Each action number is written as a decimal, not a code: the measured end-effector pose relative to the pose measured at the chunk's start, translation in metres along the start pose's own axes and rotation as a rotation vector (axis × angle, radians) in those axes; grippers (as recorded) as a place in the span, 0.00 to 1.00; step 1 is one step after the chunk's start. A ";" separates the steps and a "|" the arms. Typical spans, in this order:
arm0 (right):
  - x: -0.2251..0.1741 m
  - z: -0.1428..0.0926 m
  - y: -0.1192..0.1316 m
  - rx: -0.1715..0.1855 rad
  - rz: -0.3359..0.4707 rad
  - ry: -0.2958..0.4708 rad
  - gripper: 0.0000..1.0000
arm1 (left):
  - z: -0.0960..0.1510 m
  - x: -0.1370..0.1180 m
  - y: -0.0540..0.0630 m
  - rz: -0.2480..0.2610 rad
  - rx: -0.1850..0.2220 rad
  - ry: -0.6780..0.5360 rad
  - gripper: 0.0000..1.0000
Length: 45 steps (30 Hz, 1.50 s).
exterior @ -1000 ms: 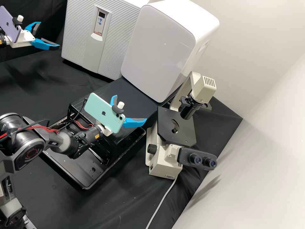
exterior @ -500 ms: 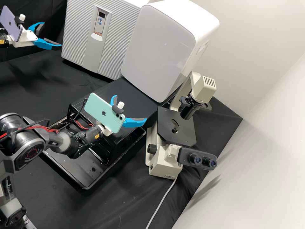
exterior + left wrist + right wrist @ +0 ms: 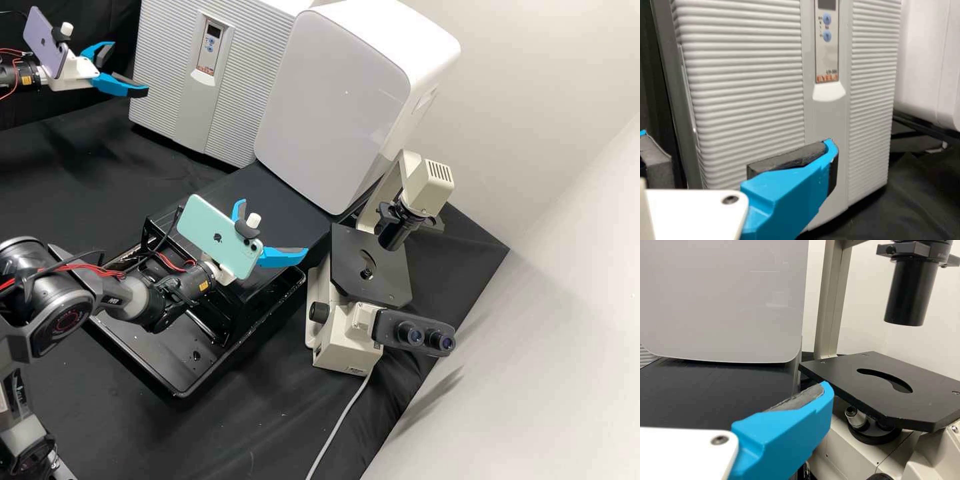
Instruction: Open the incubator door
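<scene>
Incubator (image 3: pixel 167 80) at the back of the bench in the high view, taken to be the ribbed cabinet, upright, long axis up and down, door (image 3: pixel 240 93) shut, front facing out over the bench. Left gripper (image 3: pixel 131 67) just off the door's near side edge, level with the upper half, fingers spread, nothing pinched, pointing across towards the ribbed front; clearly nearer than the right gripper (image 3: pixel 276 226), which is over by the microscope (image 3: pixel 350 343) and also spread and without load. Left wrist view: ribbed front square ahead and close, blue finger (image 3: pixel 790 195) in line with the smooth centre strip (image 3: pixel 827 125), below the pale lip (image 3: pixel 829 92) under the control panel (image 3: pixel 827 50). Other pad well off to the other side, so the door's side edge falls in line between the two. Contact: cannot tell, looks apart. Right wrist view: smooth white box (image 3: pixel 725 300) and microscope stage (image 3: pixel 880 390) ahead, no part in the door work, probably. Judgement: step in hand, lining up on the door; task at its start. Next, likely forward to that side edge, one finger behind it, then a pull outwards. Risk: stopping short, or pushing flat on the front instead of catching the edge.
</scene>
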 end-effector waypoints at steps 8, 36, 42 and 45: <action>0.000 0.000 0.000 0.000 0.000 0.000 1.00 | -0.012 0.019 0.006 0.013 0.032 0.003 1.00; 0.000 0.000 0.000 0.000 0.000 0.000 1.00 | -0.008 0.064 0.031 0.053 -0.066 -0.127 1.00; 0.000 0.000 0.000 0.000 0.000 0.000 1.00 | -0.008 0.067 0.026 0.063 -0.093 -0.143 1.00; 0.000 0.000 0.000 0.000 0.000 0.000 1.00 | -0.008 0.068 0.026 0.072 -0.100 -0.146 1.00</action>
